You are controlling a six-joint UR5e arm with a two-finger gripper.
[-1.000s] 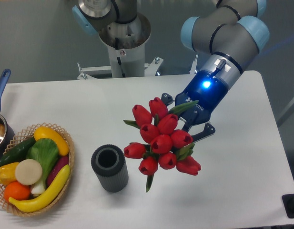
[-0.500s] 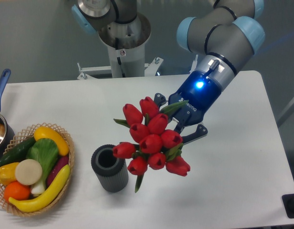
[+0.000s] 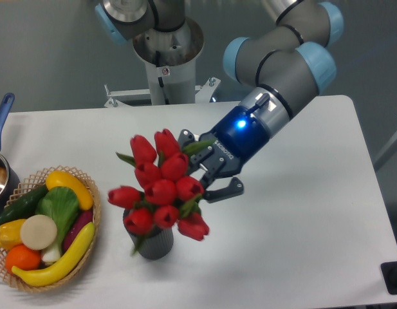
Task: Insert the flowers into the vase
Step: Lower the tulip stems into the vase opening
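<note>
— Where are the flowers (image 3: pixel 161 190) held relative to the vase (image 3: pixel 151 243)?

— In the fixed camera view, the bunch is seen directly over the vase, whose mouth is hidden behind the buds. The stems run up and right toward the gripper (image 3: pixel 208 172); a leaf tip is seen in front of the vase.

— And the gripper?

— It is clamped on the stems, the arm slanted down from the upper right. The vase is stood on the white surface (image 3: pixel 301 244), near the basket (image 3: pixel 89 193).

High front view over table (image 3: pixel 314 257)
</note>
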